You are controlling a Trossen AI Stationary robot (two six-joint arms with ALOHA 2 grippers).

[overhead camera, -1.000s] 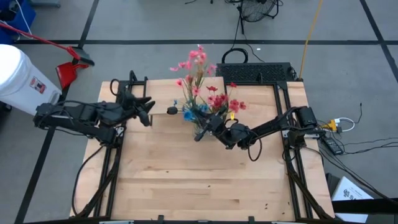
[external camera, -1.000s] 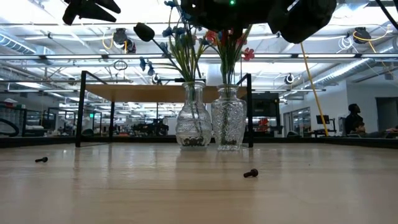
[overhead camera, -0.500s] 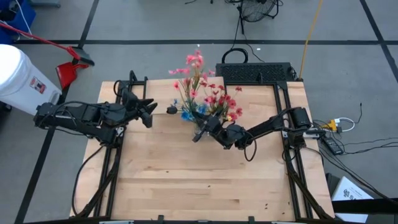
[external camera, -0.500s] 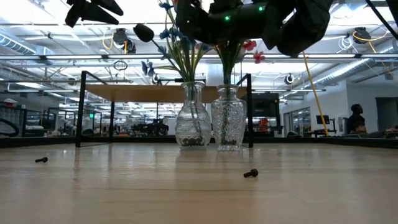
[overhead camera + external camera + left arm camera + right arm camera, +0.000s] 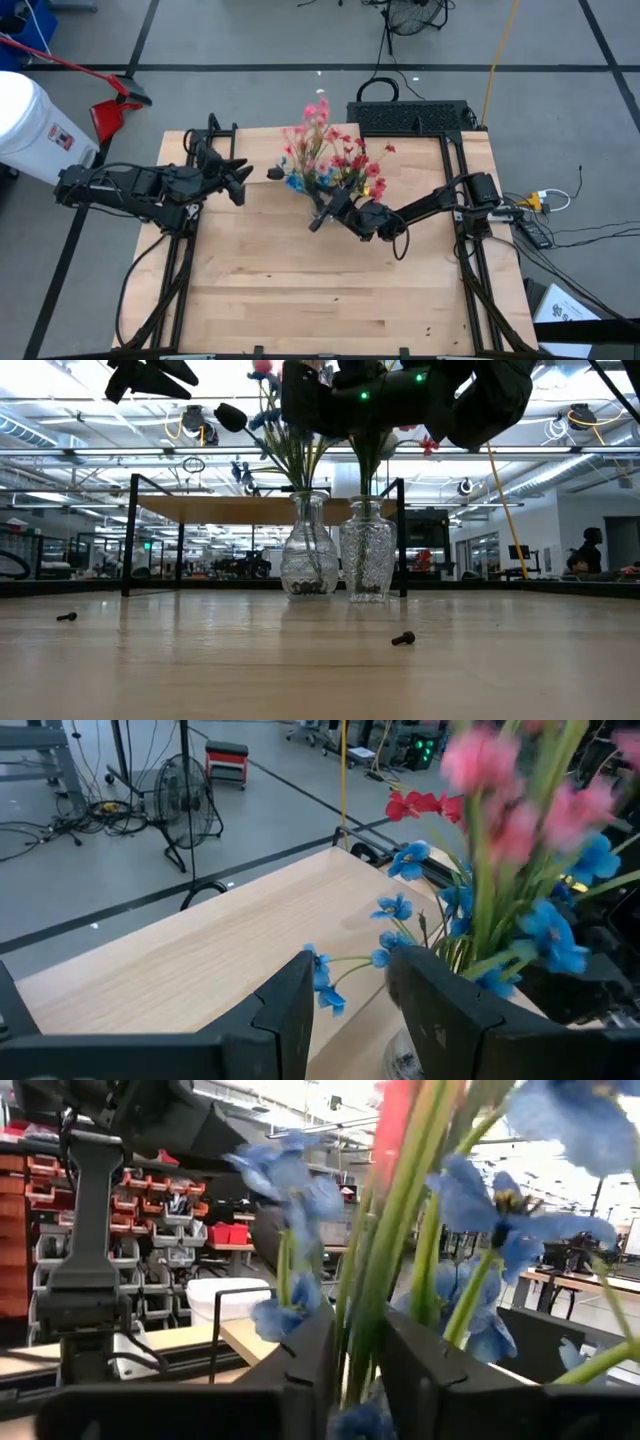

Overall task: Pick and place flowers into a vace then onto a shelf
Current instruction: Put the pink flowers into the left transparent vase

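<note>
Two clear glass vases (image 5: 308,555) (image 5: 367,555) stand side by side on the table in front of the shelf (image 5: 220,510), a light plank on black legs. Green stems rise from both vases. From above, the pink, blue and red flowers (image 5: 328,155) form one bunch. My right gripper (image 5: 322,212) is at the near side of the bunch, above the vases, opening around stems. My left gripper (image 5: 240,182) hovers open to the left of the flowers, and blue blossoms (image 5: 400,908) show just beyond its fingers. My right gripper has several green stems (image 5: 362,1330) between its two fingers (image 5: 300,1370), below the blue blossoms. It comes at them roughly level from the table's near right, with the fingers across the stems. The stems stand upright and run down toward the vases. Its own body hides the contact in the low view.
Two small dark screws lie on the tabletop (image 5: 403,639) (image 5: 66,617) in front of the vases. A black keyboard-like box (image 5: 410,115) sits at the far right edge. The near half of the table (image 5: 320,300) is bare wood.
My right gripper has moved a little toward the table's left and near edge, and is now opening around the stems. The flower heads have swung with it. The pink spray has drawn in toward the red and blue ones, so the bunch is tighter. The vases have stayed in place.
</note>
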